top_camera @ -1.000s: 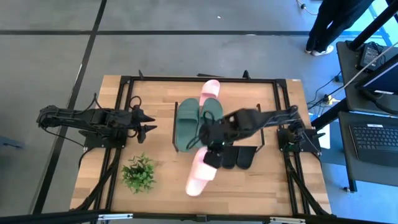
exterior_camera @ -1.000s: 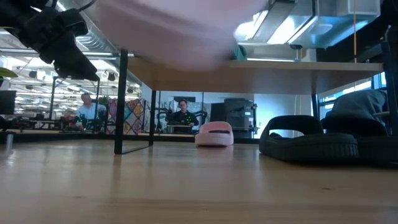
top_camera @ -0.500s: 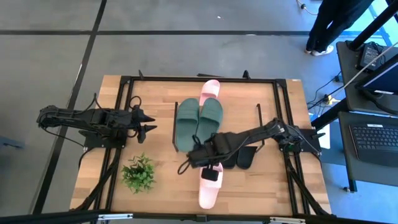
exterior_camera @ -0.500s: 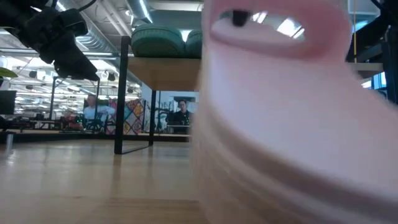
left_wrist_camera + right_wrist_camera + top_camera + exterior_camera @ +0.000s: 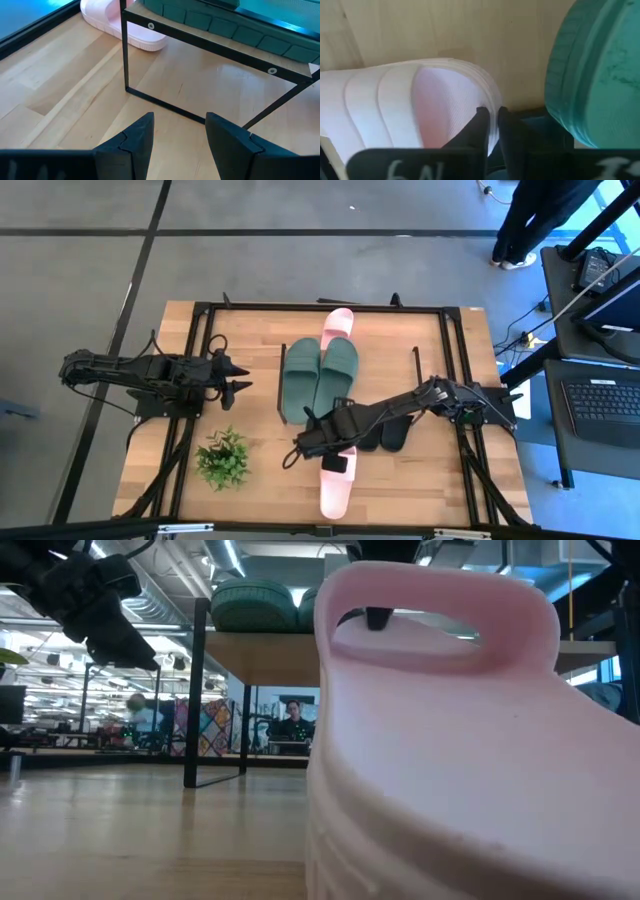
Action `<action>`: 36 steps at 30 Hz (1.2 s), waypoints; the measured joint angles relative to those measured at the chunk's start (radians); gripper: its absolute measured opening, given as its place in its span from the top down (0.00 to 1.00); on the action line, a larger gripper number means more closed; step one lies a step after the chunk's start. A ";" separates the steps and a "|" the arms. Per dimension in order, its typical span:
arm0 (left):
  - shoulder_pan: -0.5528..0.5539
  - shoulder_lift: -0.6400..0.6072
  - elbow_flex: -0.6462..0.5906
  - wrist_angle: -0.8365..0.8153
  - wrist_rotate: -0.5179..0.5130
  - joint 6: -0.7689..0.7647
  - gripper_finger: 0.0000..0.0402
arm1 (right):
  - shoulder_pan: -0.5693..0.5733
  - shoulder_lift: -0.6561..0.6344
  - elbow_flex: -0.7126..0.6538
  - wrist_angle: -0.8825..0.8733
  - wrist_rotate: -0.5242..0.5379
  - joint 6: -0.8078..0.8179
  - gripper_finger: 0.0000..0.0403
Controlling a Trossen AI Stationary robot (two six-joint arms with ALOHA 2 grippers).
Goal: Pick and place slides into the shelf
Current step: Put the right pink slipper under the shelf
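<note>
Overhead camera straight down; table-level camera across, right against the pink slide (image 5: 440, 740) (shared with overhead).

1. The high view is evenly lit and sharp; the tabletop (image 5: 250, 480) carries only soft, short shadows under the arms.
2. The low view is bright behind: ceiling strip lights (image 5: 225, 555) glare in the room beyond.
3. There the pink slide (image 5: 450, 740) fills the right half of the picture, too close for sharp focus.
4. The left wrist view has a cool blue cast along its edges.
5. The right wrist view is well lit, but somewhat soft up close.
</note>
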 joint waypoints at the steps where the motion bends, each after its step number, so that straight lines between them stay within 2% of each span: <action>1: 0.000 0.000 0.000 -0.001 0.000 0.000 0.58 | 0.001 0.000 0.000 0.000 -0.001 -0.006 0.89; 9: 0.000 0.000 0.000 -0.003 0.000 0.000 0.58 | 0.002 0.000 0.000 0.000 -0.002 -0.004 0.87; 20: 0.000 0.000 0.000 -0.003 0.000 0.000 0.58 | 0.003 0.000 0.000 0.000 -0.006 0.004 0.68; 26: 0.000 0.000 0.000 -0.010 0.000 0.000 0.58 | 0.011 -0.026 0.000 0.021 -0.183 0.038 0.67; 29: 0.000 0.000 0.000 -0.018 0.000 0.000 0.58 | 0.031 -0.049 0.000 0.087 -0.262 0.026 0.67; 33: 0.000 0.000 0.000 -0.029 0.000 0.007 0.58 | 0.082 -0.059 0.000 0.224 -0.278 -0.005 0.67; 36: 0.000 0.000 0.000 -0.034 0.000 0.007 0.58 | 0.117 -0.060 0.000 0.254 -0.276 0.000 0.67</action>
